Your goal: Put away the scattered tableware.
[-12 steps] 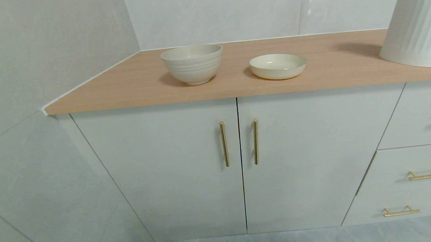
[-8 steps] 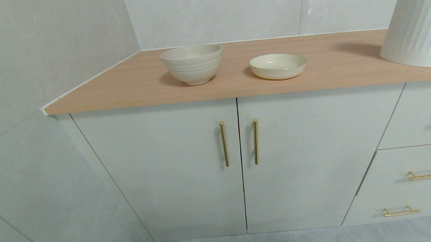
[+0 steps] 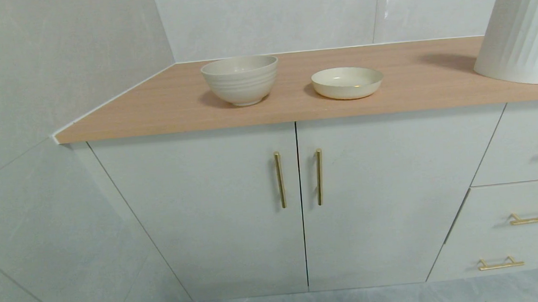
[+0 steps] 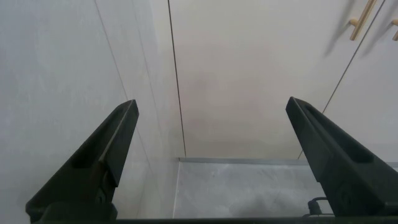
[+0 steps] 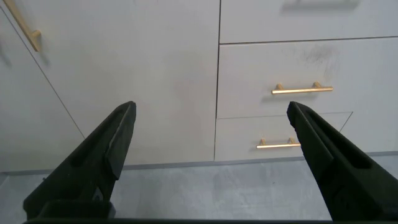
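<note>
A deep cream ribbed bowl (image 3: 240, 79) stands on the wooden countertop (image 3: 176, 105), toward its left. To its right sits a shallow cream dish (image 3: 347, 82). Below the counter are two shut white cabinet doors, each with an upright gold handle (image 3: 279, 179) (image 3: 319, 176). My left gripper (image 4: 211, 118) hangs low in front of the left door's foot, open, nothing between its fingers (image 4: 109, 155). My right gripper (image 5: 211, 118) is open too, low down and facing the drawer fronts (image 5: 298, 74), with nothing in it.
A tall white ribbed container (image 3: 523, 24) stands on the counter's right end. Drawers with gold handles (image 3: 536, 218) sit right of the doors. A tiled wall closes in the left side, and grey floor (image 3: 355, 301) lies in front of the cabinet.
</note>
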Robot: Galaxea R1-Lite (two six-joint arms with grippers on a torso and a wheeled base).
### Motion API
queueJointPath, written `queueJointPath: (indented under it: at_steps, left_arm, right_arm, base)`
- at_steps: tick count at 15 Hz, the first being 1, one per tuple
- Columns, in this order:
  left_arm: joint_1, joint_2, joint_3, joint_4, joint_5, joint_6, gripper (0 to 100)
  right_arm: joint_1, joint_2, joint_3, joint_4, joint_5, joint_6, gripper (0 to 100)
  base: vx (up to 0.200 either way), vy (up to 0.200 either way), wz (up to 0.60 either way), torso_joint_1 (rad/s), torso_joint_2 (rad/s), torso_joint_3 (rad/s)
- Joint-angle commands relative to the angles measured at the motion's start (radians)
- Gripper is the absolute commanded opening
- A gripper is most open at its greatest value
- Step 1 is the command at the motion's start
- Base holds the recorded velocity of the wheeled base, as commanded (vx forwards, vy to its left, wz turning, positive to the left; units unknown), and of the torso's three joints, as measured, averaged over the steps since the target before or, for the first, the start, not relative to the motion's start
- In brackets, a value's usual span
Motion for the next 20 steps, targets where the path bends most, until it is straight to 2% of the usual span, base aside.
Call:
queueJointPath:
  at_steps: [1, 10, 11, 12, 14, 15, 16, 17, 18, 20]
  left_arm:
    - [0.000, 0.000, 0.000, 0.000, 0.001, 0.000, 100]
    - [0.000, 0.000, 0.000, 0.000, 0.001, 0.000, 100]
    - [0.000, 0.000, 0.000, 0.000, 0.001, 0.000, 100]
    - [0.000, 0.000, 0.000, 0.000, 0.001, 0.000, 100]
    - [0.000, 0.000, 0.000, 0.000, 0.001, 0.000, 100]
    - [0.000, 0.000, 0.000, 0.000, 0.001, 0.000, 100]
    - [0.000, 0.000, 0.000, 0.000, 0.001, 0.000, 100]
    - [0.000, 0.000, 0.000, 0.000, 0.001, 0.000, 100]
    - [0.000, 0.000, 0.000, 0.000, 0.001, 0.000, 100]
    - [0.000, 0.000, 0.000, 0.000, 0.001, 0.000, 100]
  right_arm:
    - [0.000, 0.002, 0.000, 0.000, 0.000, -0.002, 100]
    - [0.001, 0.001, -0.003, -0.003, 0.002, -0.003, 100]
    - [0.006, 0.009, -0.087, -0.019, 0.035, 0.011, 100]
    - [0.021, 0.065, -0.229, 0.006, 0.101, 0.066, 100]
    - [0.050, 0.208, -0.336, 0.121, 0.239, 0.074, 100]
    - [0.059, 0.406, -0.394, 0.138, 0.411, 0.075, 100]
    - [0.059, 0.470, -0.410, 0.132, 0.450, 0.074, 100]
    - [0.073, 0.688, -0.485, 0.099, 0.563, 0.074, 100]
    - [0.119, 0.826, -0.549, 0.086, 0.621, 0.074, 100]
    - [0.254, 1.078, -0.676, 0.080, 0.634, 0.078, 100]
  base:
    - [0.000, 0.000, 0.00, 0.000, 0.00, 0.000]
    - [0.000, 0.000, 0.00, 0.000, 0.00, 0.000]
    - [0.000, 0.000, 0.00, 0.000, 0.00, 0.000]
    - [0.000, 0.000, 0.00, 0.000, 0.00, 0.000]
    - [0.000, 0.000, 0.00, 0.000, 0.00, 0.000]
    - [0.000, 0.000, 0.00, 0.000, 0.00, 0.000]
    - [0.000, 0.000, 0.00, 0.000, 0.00, 0.000]
    - [0.000, 0.000, 0.00, 0.000, 0.00, 0.000]
    - [0.000, 0.000, 0.00, 0.000, 0.00, 0.000]
    - [0.000, 0.000, 0.00, 0.000, 0.00, 0.000]
